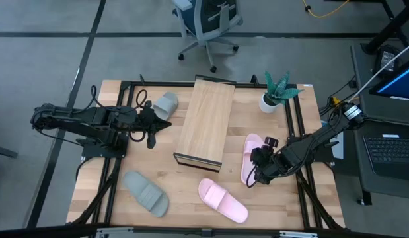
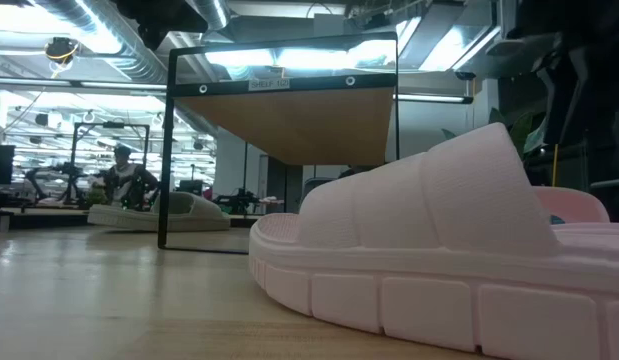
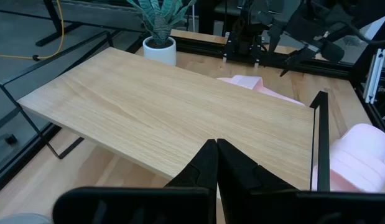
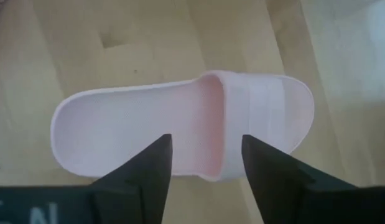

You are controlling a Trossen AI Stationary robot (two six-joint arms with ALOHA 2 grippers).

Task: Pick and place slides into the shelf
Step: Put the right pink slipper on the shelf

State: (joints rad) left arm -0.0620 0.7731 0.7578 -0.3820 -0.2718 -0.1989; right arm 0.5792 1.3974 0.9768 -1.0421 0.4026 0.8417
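The shelf [image 1: 205, 122], a light-wood plank in a dark frame, stands mid-table. One pale pink slide [image 4: 180, 124] lies sole-down right of it [image 1: 252, 153]. My right gripper [image 4: 206, 158] hangs open over it, pointing steeply down, fingers above its near long side; no touch shows. The other pink slide [image 1: 223, 199] lies near the front edge, filling the low view [image 2: 439, 250]. One grey-green slide [image 1: 166, 104] lies left of the shelf, the other [image 1: 146, 193] front left. My left gripper [image 3: 216, 163] [image 1: 163, 124] is shut and holds nothing, raised left of the shelf.
A potted plant [image 1: 271, 98] stands at the table's far right, behind the right-hand pink slide. Dark frame rails [image 1: 300, 125] run along the table's edges. An office chair [image 1: 207, 26] stands beyond the far edge. Bare tabletop lies between the two front slides.
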